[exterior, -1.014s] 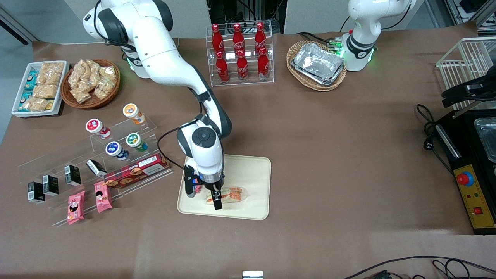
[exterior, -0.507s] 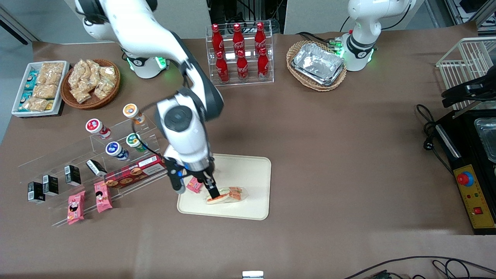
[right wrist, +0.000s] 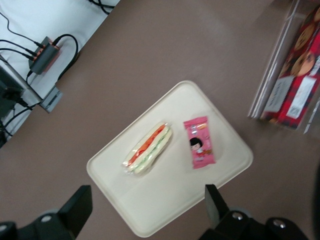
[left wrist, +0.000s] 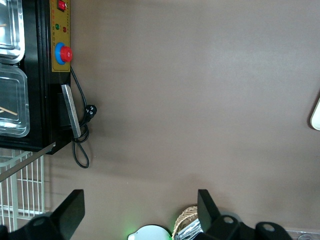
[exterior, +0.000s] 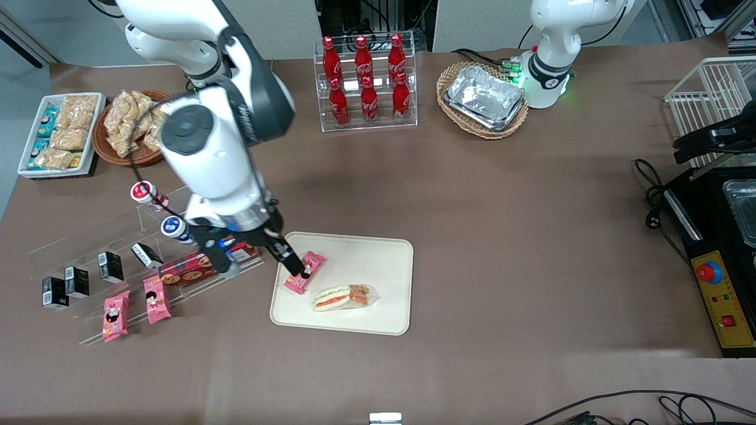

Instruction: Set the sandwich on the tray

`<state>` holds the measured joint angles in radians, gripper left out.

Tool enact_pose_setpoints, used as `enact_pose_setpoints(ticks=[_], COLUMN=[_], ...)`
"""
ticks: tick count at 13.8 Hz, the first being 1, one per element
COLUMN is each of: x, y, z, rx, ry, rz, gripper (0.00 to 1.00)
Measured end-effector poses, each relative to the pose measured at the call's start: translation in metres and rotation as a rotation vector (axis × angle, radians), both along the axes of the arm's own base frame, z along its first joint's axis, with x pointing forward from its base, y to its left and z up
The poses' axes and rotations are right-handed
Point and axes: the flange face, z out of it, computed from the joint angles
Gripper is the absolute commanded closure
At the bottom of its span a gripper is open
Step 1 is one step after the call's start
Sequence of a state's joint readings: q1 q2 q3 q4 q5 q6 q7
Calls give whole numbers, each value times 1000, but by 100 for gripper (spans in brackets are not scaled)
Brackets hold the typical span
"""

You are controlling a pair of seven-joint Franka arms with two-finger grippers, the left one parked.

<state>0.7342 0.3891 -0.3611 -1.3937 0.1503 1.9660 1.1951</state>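
Observation:
The sandwich (exterior: 342,297), a wrapped wedge with orange-red and green stripes, lies flat on the cream tray (exterior: 384,265), near the edge closest to the front camera. My right gripper (exterior: 263,268) is open and empty, raised above the tray's edge toward the working arm's end, clear of the sandwich. In the right wrist view my gripper (right wrist: 145,210) looks down on the sandwich (right wrist: 148,148) and the tray (right wrist: 165,200) from well above, its fingers (right wrist: 75,205) spread wide. A pink snack packet (right wrist: 199,142) lies on the tray beside the sandwich.
A clear acrylic stand (exterior: 195,195) with cups, a red cookie box (exterior: 204,262) and pink packets (exterior: 156,298) stands beside the tray. A cola bottle rack (exterior: 366,82), a snack basket (exterior: 139,127) and a foil-tray basket (exterior: 484,97) stand farther from the front camera.
My gripper rose from the sandwich and moved off toward the working arm's end. The sandwich stays on the tray, and the pink packet is now uncovered.

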Motion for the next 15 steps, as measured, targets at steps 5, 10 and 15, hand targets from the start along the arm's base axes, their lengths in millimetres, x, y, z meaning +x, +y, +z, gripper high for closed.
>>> enact_pose_setpoints(ticks=[5, 10, 15], x=[1, -22, -36], y=[-132, -218, -310], z=[60, 100, 102], rx=[-62, -166, -190], ry=[58, 53, 66], rz=[279, 476, 558], gripper=[0, 0, 0])
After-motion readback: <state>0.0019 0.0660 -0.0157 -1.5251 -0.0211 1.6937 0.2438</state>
